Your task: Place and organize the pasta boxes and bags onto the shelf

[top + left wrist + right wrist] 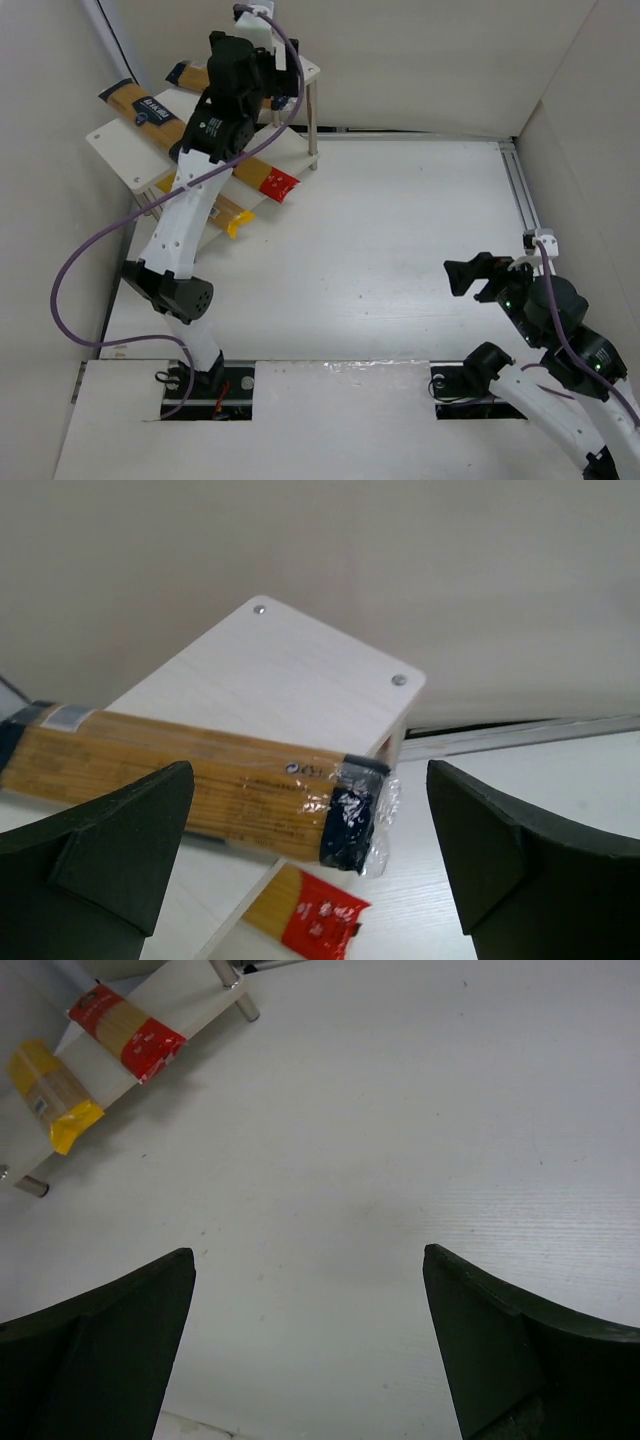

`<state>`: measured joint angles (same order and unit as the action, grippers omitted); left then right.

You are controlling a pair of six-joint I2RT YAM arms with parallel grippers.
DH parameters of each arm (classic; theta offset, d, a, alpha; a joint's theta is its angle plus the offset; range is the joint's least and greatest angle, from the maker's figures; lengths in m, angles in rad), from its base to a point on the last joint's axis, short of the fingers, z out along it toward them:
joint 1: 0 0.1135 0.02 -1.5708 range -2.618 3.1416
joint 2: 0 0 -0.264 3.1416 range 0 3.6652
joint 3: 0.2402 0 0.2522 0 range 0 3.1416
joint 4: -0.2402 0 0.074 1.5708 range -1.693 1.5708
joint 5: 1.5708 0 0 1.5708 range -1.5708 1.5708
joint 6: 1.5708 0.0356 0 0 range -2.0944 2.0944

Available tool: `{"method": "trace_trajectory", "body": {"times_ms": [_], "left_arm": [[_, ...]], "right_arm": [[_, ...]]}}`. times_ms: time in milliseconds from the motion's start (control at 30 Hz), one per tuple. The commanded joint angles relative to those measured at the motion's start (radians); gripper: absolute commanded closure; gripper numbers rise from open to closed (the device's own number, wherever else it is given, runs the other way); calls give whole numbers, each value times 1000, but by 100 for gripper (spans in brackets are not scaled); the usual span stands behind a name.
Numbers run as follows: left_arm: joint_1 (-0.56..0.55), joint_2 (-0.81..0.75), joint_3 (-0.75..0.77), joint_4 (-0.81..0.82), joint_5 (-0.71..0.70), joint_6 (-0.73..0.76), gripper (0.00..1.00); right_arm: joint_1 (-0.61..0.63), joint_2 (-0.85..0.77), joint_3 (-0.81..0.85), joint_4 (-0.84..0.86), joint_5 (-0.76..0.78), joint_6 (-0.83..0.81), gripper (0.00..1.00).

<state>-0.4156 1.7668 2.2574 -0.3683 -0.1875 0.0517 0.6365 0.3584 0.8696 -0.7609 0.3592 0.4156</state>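
1. Right gripper (472, 279) (307, 1258): nearest item, at the near right. Its jaws are spread wide with nothing between them, and it hangs above bare table (400, 225).
2. Shelf (310, 68): a white two-tier unit on silver legs (312, 125), standing at the far left of the table, close to the side wall.
3. Plain yellow pack (232, 214) (52, 1095): lies flat on the lower board and is the nearest of the packs. One end juts past the board's edge toward the open table.
4. Red pack (268, 178) (125, 1022): lies flat on the lower board, parallel to the yellow pack and near it, not touching. Its red end also juts past the edge.
5. Blue-label pack (140, 108): yellow with a dark blue label, lying flat at the left of the shelf. It is partly hidden under the left arm, and the overhead view does not settle which board carries it.
6. Left gripper (308, 780): held over one end of the upper board, jaws wide apart and gripping nothing.
7. Brownish-orange pack (195, 75) (200, 780): lies flat across the upper board. Its dark end, in crinkled clear wrap, overhangs the board's long edge. In the wrist view it appears between the two fingers, not clamped.
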Motion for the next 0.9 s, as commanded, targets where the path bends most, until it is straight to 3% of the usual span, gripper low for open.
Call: {"method": "trace_trajectory", "body": {"times_ms": [0, 167, 333, 533, 733, 867], "left_arm": [[-81, 23, -22, -49, -174, 132, 0], [-227, 131, -59, 8, -577, 278, 0], [-236, 168, -32, 6, -645, 278, 0], [-227, 186, -82, 108, -851, 316, 0], [-209, 125, -145, 132, -851, 316, 0], [-177, 69, -195, 72, -811, 240, 0]], "right_arm": [[8, -47, 5, -51, 13, 28, 0], [8, -148, 5, -80, 15, 55, 0], [8, -205, 5, -91, 15, 65, 0], [8, -216, 5, -91, 15, 65, 0], [8, -197, 5, -81, 15, 65, 0], [8, -197, 5, -72, 15, 55, 0]]}}
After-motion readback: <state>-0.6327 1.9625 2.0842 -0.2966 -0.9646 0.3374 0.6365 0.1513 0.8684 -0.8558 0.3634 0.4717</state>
